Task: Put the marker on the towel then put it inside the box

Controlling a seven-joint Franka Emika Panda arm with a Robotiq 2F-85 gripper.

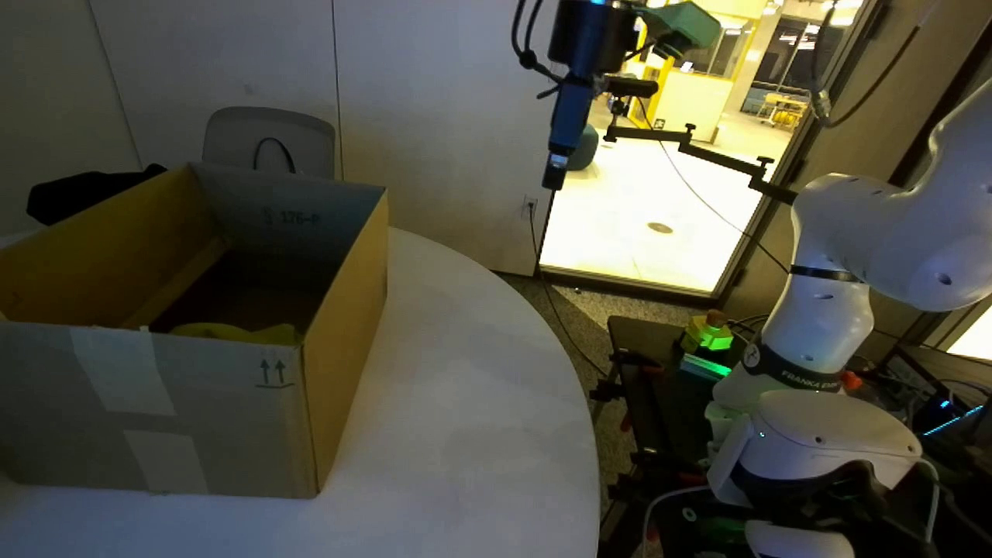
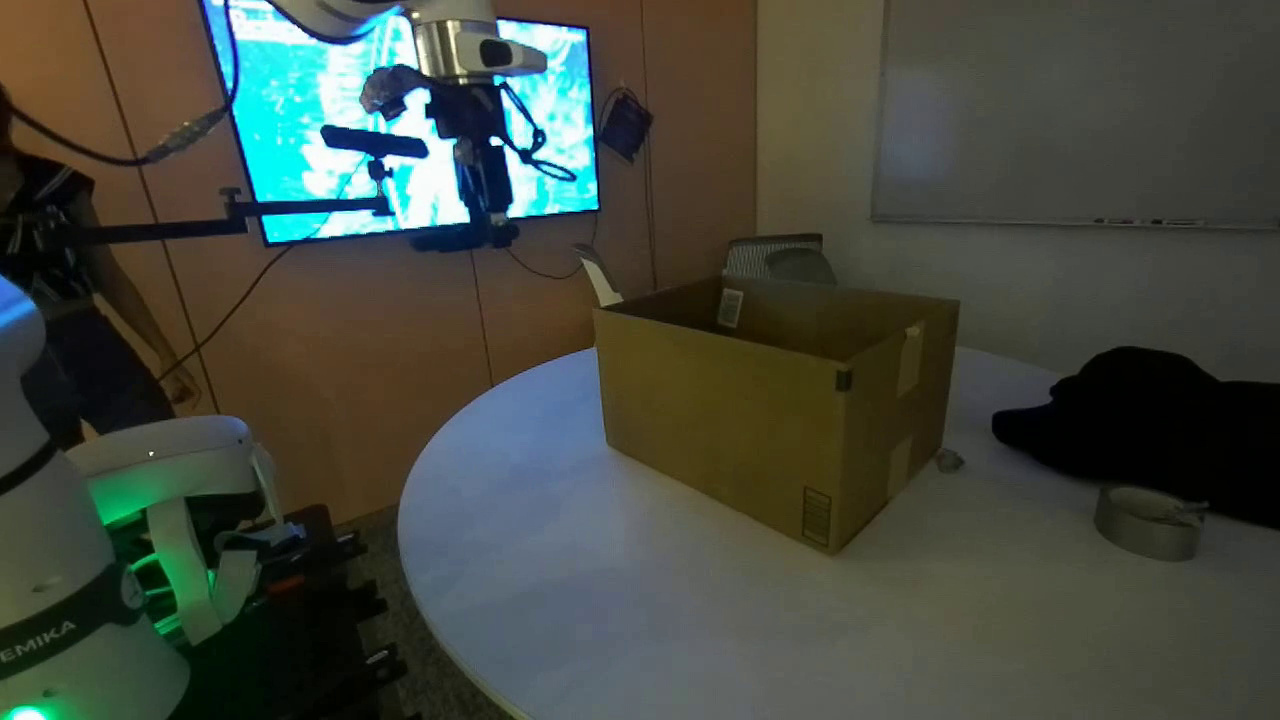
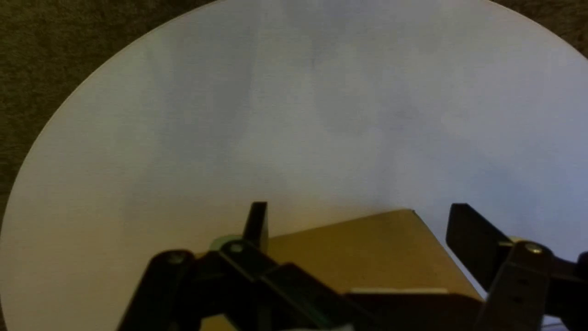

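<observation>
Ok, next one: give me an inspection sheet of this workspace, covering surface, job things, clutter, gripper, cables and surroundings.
Surface: white table with a curved edge.
Box: open-topped, upright on the table.
Towel: partly visible inside the box, behind a wall.
Marker: nothing seen; the box walls may hide it.
Clutter: grey tape roll on the table, black heap, perhaps clothing, near it.
Gripper: jaws apart in the wrist view, nothing seen held.
Cables: black cable runs down from a wall socket.
Surroundings: lit screen, whiteboard, chair, person partly in view.
</observation>
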